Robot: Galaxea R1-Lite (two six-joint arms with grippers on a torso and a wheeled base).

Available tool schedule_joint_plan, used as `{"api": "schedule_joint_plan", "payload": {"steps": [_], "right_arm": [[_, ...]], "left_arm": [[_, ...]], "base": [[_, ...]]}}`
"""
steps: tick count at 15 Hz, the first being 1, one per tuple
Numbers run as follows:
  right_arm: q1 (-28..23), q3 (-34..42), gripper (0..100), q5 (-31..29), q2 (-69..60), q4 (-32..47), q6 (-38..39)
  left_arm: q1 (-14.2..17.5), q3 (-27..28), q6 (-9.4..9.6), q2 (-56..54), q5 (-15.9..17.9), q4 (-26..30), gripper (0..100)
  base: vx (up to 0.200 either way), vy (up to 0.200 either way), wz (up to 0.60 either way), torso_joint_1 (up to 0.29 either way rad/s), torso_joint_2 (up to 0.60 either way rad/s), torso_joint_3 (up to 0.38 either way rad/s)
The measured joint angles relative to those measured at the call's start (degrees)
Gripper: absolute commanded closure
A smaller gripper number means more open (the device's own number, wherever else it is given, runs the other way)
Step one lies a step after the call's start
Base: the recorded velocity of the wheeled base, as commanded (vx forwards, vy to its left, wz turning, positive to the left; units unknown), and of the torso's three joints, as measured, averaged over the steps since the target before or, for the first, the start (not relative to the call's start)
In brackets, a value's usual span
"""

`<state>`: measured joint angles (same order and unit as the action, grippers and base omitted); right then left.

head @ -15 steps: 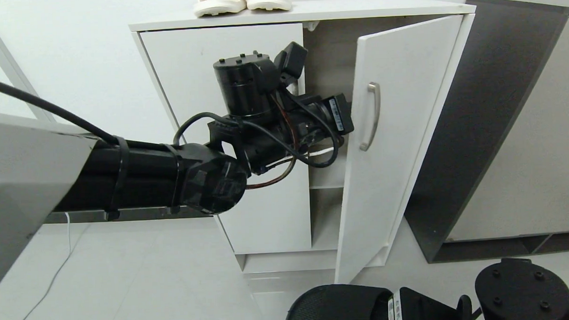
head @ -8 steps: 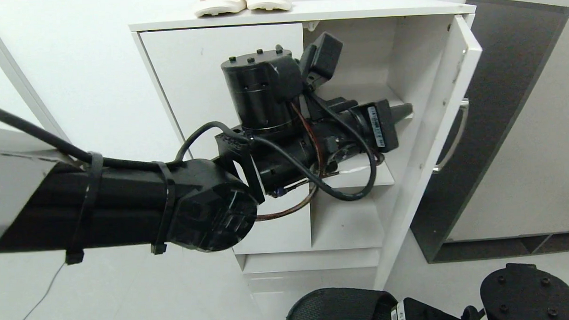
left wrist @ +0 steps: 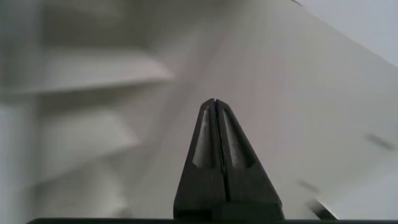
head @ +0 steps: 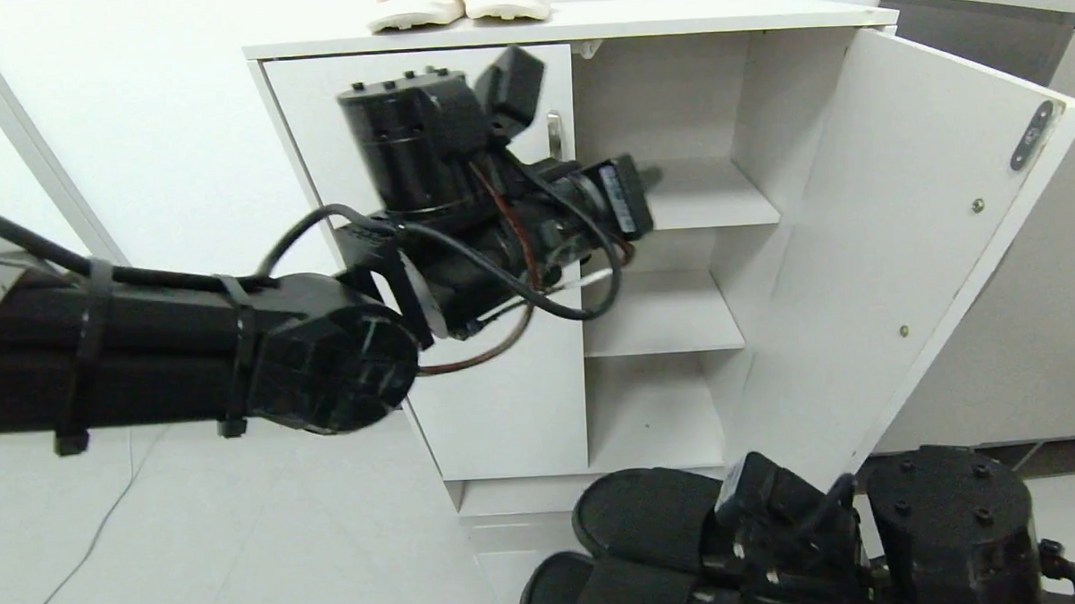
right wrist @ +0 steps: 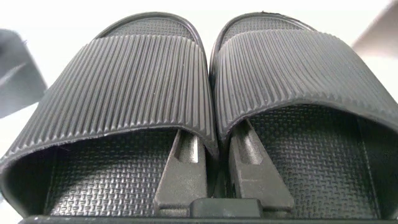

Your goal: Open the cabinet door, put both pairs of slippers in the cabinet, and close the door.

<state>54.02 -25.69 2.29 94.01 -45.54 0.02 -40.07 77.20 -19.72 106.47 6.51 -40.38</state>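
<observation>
Head view: white wooden cabinet door [head: 902, 236] stands wide open. Right claw [right wrist: 214, 146] pinches the black ribbed rubber slippers [right wrist: 143, 93], low before it; left claw [left wrist: 214, 106] is closed, empty. Next job, likely: slide them onto a shelf [head: 663, 320].

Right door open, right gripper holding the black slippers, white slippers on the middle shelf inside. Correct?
No. The white slippers sit on top of the cabinet, not on a shelf; the head view shows it. The right door is open, and the right gripper holds the black slippers.

Door [head: 902, 236] stands wide; left gripper [head: 651, 175] fronts upper shelf [head: 713, 197].
</observation>
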Motion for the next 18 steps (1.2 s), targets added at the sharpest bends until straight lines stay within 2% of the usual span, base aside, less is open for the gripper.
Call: {"api": "schedule_joint_plan", "payload": {"steps": [2,4,6,8,9,11,13,15,18], "right_arm": [[-0.5,-4.8,100,-11.2,3.1,0.0,3.7],[-0.5,-10.2,100,-18.6,6.7,0.0,6.2],[-1.4,-16.4,100,-29.8,10.6,0.3,7.5],[-3.1,-22.1,100,-36.6,14.1,0.4,8.2],[-4.2,-23.7,100,-38.0,15.2,0.3,8.3],[-5.0,-24.8,100,-39.3,16.5,0.2,8.2],[-5.3,-25.0,100,-39.4,17.0,0.1,8.2],[-5.3,-25.1,100,-39.4,17.1,0.0,8.1],[-5.3,-25.1,100,-39.4,17.1,0.0,7.9]], "left_arm": [[6.7,-1.8,1.19,-3.3,-5.6,3.3,100],[11.9,-5.1,2.51,-8.5,-9.2,10.5,100],[15.9,-9.5,3.28,-16.2,-10.8,16.9,100],[18.4,-15.7,3.89,-25.7,-13.3,21.1,100],[19.0,-19.4,4.68,-30.8,-16.3,22.5,100],[20.3,-28.1,7.03,-41.8,-24.7,24.4,100],[25.0,-37.7,10.09,-53.0,-29.9,25.6,100],[30.8,-47.7,12.70,-64.5,-32.5,26.5,100],[36.6,-63.5,14.75,-79.6,-33.8,27.2,100]], "base": [[0.000,0.000,0.00,0.000,0.00,0.000],[0.000,0.000,0.00,0.000,0.00,0.000],[0.000,0.000,0.00,0.000,0.00,0.000],[0.000,0.000,0.00,0.000,0.00,0.000],[0.000,0.000,0.00,0.000,0.00,0.000],[0.000,0.000,0.00,0.000,0.00,0.000],[0.000,0.000,0.00,0.000,0.00,0.000],[0.000,0.000,0.00,0.000,0.00,0.000],[0.000,0.000,0.00,0.000,0.00,0.000]]}}
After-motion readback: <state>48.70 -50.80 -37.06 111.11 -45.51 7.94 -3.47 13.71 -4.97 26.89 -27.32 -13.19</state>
